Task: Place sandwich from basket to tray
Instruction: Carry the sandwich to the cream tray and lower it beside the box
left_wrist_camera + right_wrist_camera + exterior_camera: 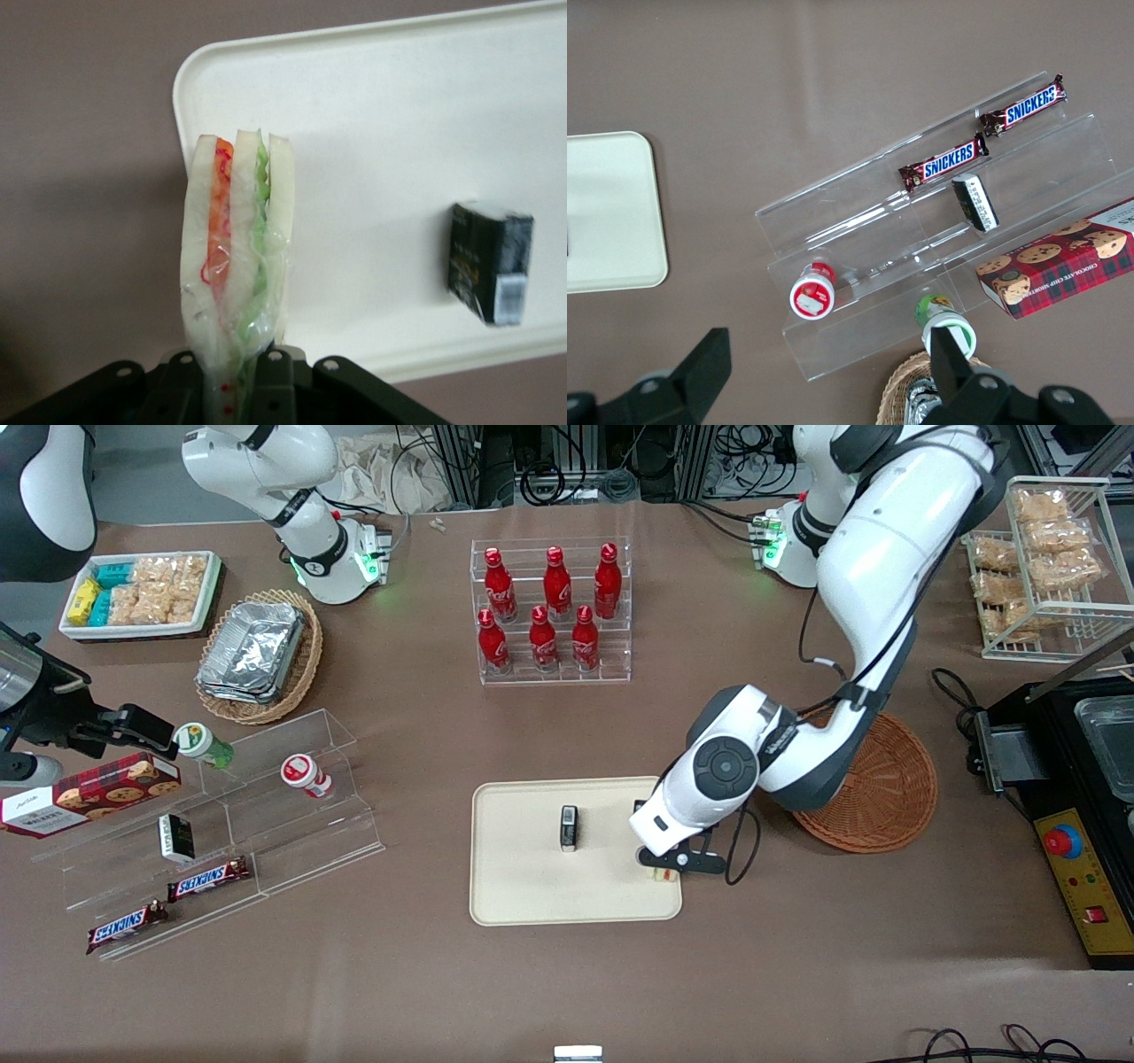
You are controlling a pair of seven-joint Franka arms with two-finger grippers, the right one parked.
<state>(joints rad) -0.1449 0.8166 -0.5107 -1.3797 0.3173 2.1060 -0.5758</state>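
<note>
Sandwich [235, 257] is pinched upright in my gripper [663, 868], jaws closed on its lower end, white bread with orange and green layers showing through the wrap. I hang over the tray [532, 895] at its edge toward the working arm's end, corner nearer the front camera; a small dark packet [569, 828] stands on the tray near its middle, apart from the sandwich. Basket [886, 797] sits on the table beside the tray, under my arm.

Cream tray [399, 106]; orange/green sandwich [237, 257].
</note>
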